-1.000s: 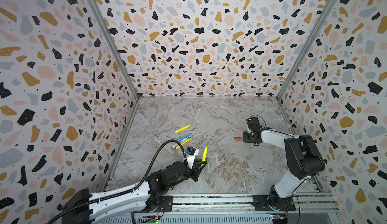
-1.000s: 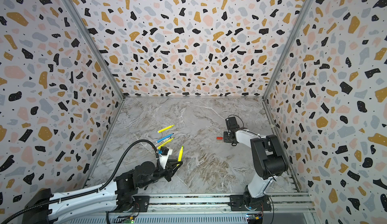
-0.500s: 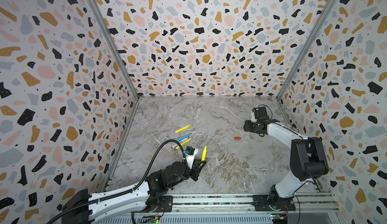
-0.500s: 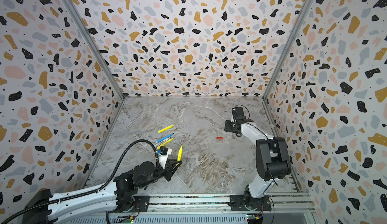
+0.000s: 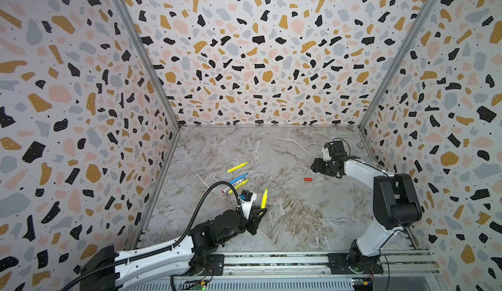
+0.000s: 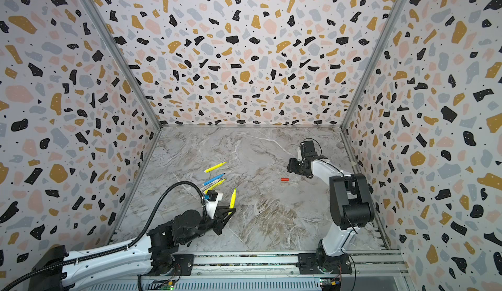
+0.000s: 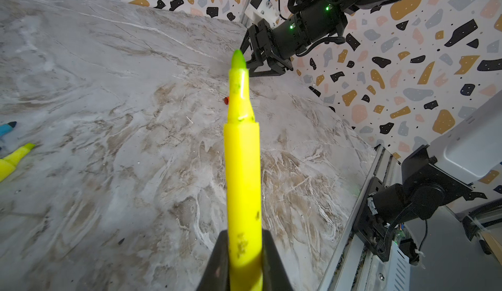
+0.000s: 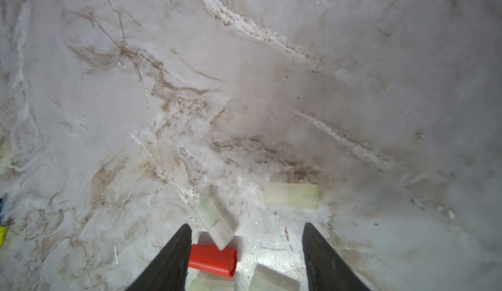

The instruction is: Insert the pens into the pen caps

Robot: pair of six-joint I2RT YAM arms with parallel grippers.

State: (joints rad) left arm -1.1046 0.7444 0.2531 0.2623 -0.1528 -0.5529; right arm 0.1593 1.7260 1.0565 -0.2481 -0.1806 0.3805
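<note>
Round the red cap (image 8: 212, 259) is where trouble looks likeliest, imo: several pale caps (image 8: 292, 195) crowd it, a skewed cap (image 8: 214, 220) lies w/ its end touching the red one, more sit just beside it, & all nearly vanish against the marble table (image 5: 285, 145). If the right gripper (image 8: 245, 225) comes down on that huddle w/o singling one out, a finger could nudge the red cap & roll or scatter the lot. Its jaws are spread, nothing between them, & in a top view it hangs a bit beyond the red cap, toward the back-right corner, not touching. Well to the front-left of the red cap the left gripper (image 5: 261, 211) is pinching a yellow pen (image 5: 264, 198) by its tail, tip aimed roughly the cap's way; that much overhang may swivel in the pinch when pushed home. Further left of the red cap lie the other pens (image 5: 239, 179), loose & uncapped.
</note>
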